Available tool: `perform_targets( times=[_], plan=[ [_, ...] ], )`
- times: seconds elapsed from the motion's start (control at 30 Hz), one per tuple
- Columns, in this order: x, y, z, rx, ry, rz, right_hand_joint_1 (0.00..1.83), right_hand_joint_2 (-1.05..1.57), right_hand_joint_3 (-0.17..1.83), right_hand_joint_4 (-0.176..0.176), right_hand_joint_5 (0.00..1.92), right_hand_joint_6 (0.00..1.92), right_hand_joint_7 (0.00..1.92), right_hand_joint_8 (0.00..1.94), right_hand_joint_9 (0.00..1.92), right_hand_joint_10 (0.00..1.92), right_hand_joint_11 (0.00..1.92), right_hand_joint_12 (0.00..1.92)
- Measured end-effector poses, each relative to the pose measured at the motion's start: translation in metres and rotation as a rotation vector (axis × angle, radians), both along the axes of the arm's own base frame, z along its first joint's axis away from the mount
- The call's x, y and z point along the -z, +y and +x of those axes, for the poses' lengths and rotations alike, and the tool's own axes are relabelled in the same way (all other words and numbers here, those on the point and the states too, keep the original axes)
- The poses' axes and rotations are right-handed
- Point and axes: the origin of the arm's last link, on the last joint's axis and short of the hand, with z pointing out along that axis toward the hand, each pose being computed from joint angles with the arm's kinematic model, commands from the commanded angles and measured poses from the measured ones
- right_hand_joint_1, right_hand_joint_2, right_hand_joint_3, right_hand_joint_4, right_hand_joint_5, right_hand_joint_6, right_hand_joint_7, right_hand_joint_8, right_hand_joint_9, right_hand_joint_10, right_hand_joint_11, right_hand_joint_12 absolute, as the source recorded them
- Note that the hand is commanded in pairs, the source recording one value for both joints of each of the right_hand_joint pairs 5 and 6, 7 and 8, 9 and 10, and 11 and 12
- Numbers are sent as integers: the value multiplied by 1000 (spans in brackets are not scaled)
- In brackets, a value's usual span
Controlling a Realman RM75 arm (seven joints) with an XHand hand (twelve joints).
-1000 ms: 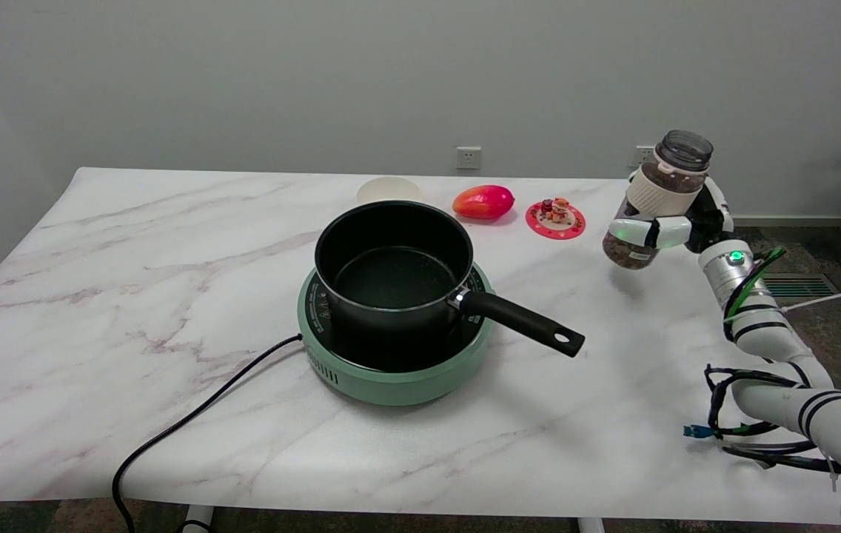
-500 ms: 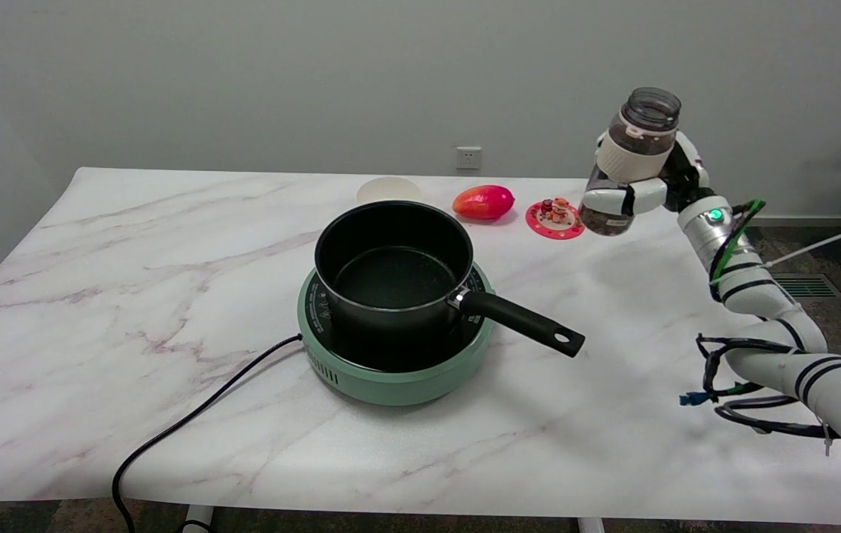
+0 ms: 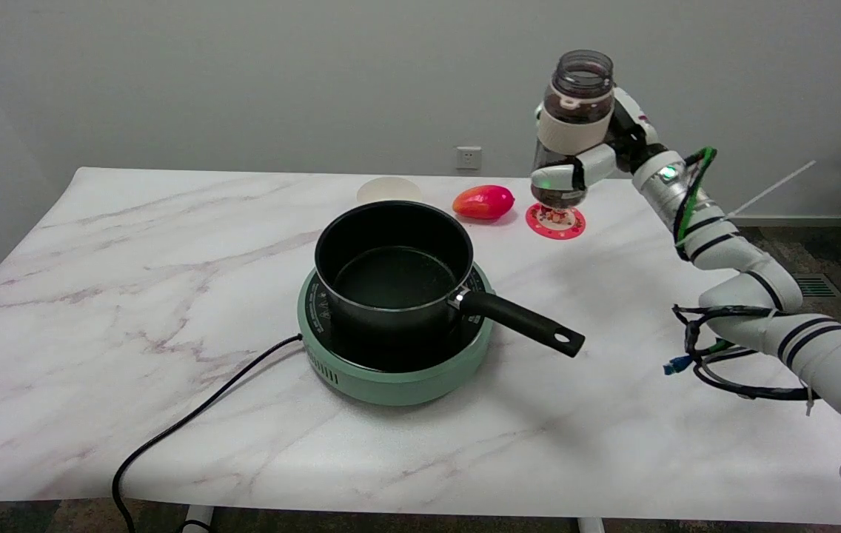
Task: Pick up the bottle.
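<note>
Since the earlier frames, right hand (image 3: 598, 152) and bottle (image 3: 572, 126) have risen and swung leftward, from over the desk's right edge toward its far edge; nothing else has shifted.

Head view. Hand wrapped around the bottle: white fingers (image 3: 565, 176) cross the lower body in front, black palm behind on the right side. Grip closed on it, held in the air, well above the desk (image 3: 95, 296).

Bottle: clear, roughly upright, leaning slightly. Open neck on top, broad white band around the upper body, dark brown contents showing above and below the band. Base hangs over the red coaster (image 3: 556, 222) near the far edge, apart from it.

Hard to read: small figures on the coaster partly hidden behind the bottle's base. Fingers on the bottle's far side not visible. Arm cut off at the picture's lower right.

Elsewhere: black pot (image 3: 394, 266) on green cooktop (image 3: 391, 370), mid-desk; red fruit (image 3: 484, 201) and pale bowl (image 3: 389, 190) along the far edge.
</note>
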Motion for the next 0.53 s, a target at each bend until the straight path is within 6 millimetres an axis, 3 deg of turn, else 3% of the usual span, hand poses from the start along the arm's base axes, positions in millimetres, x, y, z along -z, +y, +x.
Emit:
perform_targets(
  times=[0.53],
  plan=[
    [52,-15,43,-32,185,112,1557,867,642,0,1916,1916,1920,1920,1380,1380,1181,1181]
  ],
)
